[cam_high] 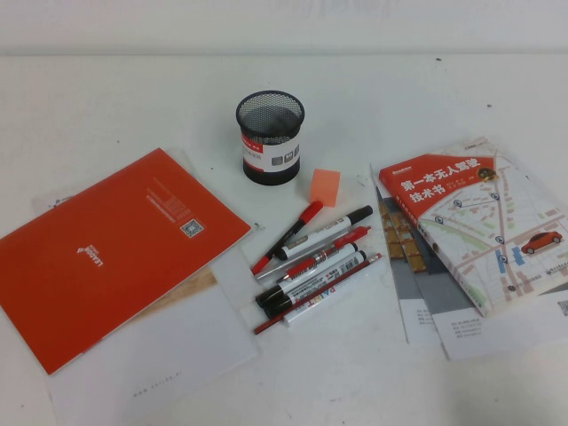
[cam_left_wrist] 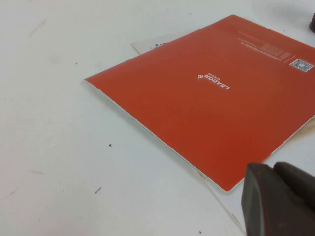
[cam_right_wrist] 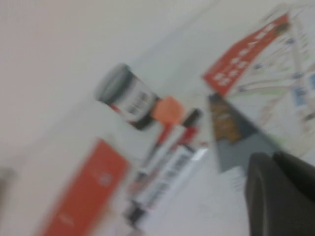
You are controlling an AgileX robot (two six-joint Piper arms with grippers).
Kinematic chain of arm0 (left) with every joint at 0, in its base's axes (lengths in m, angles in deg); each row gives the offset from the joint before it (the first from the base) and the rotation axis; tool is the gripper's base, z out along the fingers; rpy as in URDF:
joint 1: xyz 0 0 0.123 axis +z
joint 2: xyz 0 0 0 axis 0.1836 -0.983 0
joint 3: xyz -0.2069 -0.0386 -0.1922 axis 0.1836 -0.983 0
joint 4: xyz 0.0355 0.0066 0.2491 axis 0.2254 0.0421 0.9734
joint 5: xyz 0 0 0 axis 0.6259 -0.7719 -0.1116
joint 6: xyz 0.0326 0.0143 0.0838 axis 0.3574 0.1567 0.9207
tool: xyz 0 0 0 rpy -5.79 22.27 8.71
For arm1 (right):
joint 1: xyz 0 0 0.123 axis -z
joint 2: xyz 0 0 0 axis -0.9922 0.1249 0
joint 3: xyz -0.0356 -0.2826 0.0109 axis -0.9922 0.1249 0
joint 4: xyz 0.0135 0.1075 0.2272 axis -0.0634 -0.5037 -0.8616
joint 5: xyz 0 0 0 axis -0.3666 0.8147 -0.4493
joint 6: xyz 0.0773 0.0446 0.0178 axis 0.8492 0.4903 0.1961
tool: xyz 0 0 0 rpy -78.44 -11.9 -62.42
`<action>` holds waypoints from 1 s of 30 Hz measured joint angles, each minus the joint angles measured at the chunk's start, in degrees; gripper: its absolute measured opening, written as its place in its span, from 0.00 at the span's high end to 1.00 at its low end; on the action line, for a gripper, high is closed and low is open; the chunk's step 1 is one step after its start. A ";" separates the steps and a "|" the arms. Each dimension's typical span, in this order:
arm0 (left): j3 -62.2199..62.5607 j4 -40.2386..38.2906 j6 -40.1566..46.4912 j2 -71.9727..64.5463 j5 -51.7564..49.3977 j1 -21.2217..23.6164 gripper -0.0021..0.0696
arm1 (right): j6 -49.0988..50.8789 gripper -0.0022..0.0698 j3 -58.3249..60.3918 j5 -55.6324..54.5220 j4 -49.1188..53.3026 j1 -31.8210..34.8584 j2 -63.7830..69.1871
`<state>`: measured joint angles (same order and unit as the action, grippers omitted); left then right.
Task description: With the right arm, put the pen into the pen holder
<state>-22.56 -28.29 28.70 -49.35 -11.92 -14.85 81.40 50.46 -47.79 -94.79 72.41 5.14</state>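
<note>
While neither arm shows in the high view, the left gripper [cam_left_wrist: 278, 199] hangs by the red notebook [cam_high: 115, 244] and the right gripper [cam_right_wrist: 280, 191] looks over the pens; I cannot tell either's grip state. Probably staged for picking, the pen [cam_high: 306, 263] lies among markers [cam_high: 311, 271], at 6 o'clock from the pen holder [cam_high: 270, 137], which looks empty.

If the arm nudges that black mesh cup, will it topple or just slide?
The pen holder looks light, being open wire mesh and empty, so it would probably slide on the smooth table. A push near the rim might tip it. The left gripper and right gripper hang clear of it.
</note>
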 joint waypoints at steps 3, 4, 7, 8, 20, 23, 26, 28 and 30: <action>0.00 0.00 0.00 0.00 0.00 0.00 0.98 | 0.00 1.00 0.00 -1.92 -14.99 0.00 0.00; 0.00 0.00 0.00 0.00 0.00 0.00 0.98 | 0.00 1.00 0.00 -2.24 -17.40 0.00 0.00; 0.00 0.00 0.00 0.00 0.00 0.00 0.98 | 0.00 1.00 0.00 -2.51 -21.11 0.00 0.00; 0.00 0.00 0.00 0.00 0.00 0.00 0.98 | 0.00 1.00 0.00 -2.37 -21.58 0.00 0.00; 0.00 0.00 0.00 0.00 0.00 0.00 0.98 | -9.28 1.00 -2.35 10.11 -23.70 0.00 0.12; 0.00 0.00 0.00 0.00 0.00 0.00 0.98 | -9.94 1.00 -10.10 12.42 -19.72 0.00 3.85; 0.00 0.00 0.00 0.00 0.00 0.00 0.98 | -10.19 1.00 -18.88 18.43 -10.18 0.00 12.65; 0.00 0.00 0.00 0.00 0.00 0.00 0.98 | -10.31 1.00 -24.28 24.16 -4.15 0.00 19.28; 0.00 0.00 0.00 0.00 0.00 0.00 0.98 | -10.54 1.00 -29.23 29.91 0.86 0.00 25.43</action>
<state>-22.56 -28.29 28.70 -49.35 -11.92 -14.85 70.86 21.23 -17.88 -93.93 72.41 30.57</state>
